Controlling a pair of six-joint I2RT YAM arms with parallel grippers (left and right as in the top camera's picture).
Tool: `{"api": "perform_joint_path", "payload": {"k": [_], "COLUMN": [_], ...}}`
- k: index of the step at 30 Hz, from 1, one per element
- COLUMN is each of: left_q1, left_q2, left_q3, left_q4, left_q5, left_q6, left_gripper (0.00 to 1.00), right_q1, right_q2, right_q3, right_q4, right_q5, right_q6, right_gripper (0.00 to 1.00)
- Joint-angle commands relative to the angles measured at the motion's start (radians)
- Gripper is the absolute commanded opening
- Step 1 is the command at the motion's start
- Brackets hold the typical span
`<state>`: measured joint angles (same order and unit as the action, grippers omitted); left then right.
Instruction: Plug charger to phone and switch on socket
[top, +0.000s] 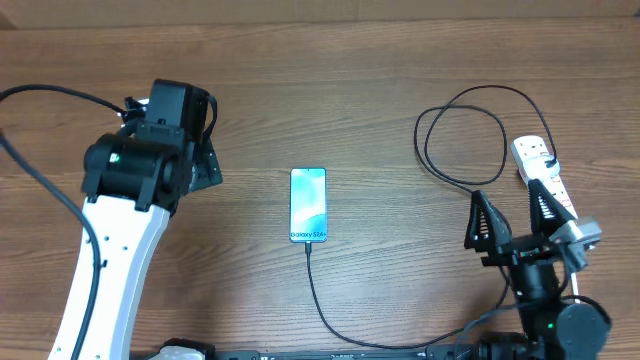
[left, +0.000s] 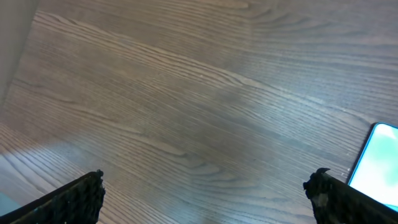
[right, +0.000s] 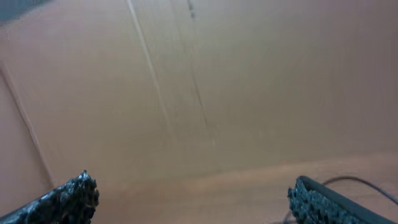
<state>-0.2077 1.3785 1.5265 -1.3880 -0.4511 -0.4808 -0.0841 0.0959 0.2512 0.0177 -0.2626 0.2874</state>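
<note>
The phone (top: 308, 204) lies flat mid-table, screen lit light blue-green; its corner shows in the left wrist view (left: 379, 163). The charger, a thin black cable (top: 318, 295), meets the phone's near end, runs along the front edge, then loops (top: 462, 130) at the back right toward the socket, a white power strip (top: 534, 151). A short piece of it shows in the right wrist view (right: 367, 182). My right gripper (top: 510, 205) is open and empty, hovering over the strip's near end. My left gripper (top: 207, 160) is open and empty, left of the phone.
A cardboard wall (right: 199, 81) stands behind the table. The left arm's thick black cable (top: 60, 95) hangs at the far left. The strip's near half is partly hidden under the right gripper.
</note>
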Motion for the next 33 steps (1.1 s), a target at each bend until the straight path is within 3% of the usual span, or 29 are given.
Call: {"api": "perform_joint_path", "payload": {"k": [1, 9, 18, 33], "left_q1": [0.005, 0.005, 0.005, 0.005], "left_q2": [0.035, 0.093, 0.139, 0.142], "left_q3": [-0.002, -0.002, -0.002, -0.002], "left_q4": [0.001, 0.002, 0.004, 0.006], "left_q5": [0.000, 0.000, 0.000, 0.000], "left_q6": [-0.024, -0.024, -0.024, -0.024], "left_gripper": [1.00, 1.00, 1.00, 1.00], "right_q1": [0.005, 0.011, 0.039, 0.036], "right_q2": [-0.050, -0.093, -0.093, -0.093], "right_q3": [-0.131, -0.241, -0.244, -0.243], "right_q4": [0.086, 0.114, -0.089, -0.088], "right_q5": [0.000, 0.056, 0.113, 0.113], "right_q6": [-0.001, 0.002, 0.021, 0.019], "right_gripper": [1.00, 1.00, 1.00, 1.00]}}
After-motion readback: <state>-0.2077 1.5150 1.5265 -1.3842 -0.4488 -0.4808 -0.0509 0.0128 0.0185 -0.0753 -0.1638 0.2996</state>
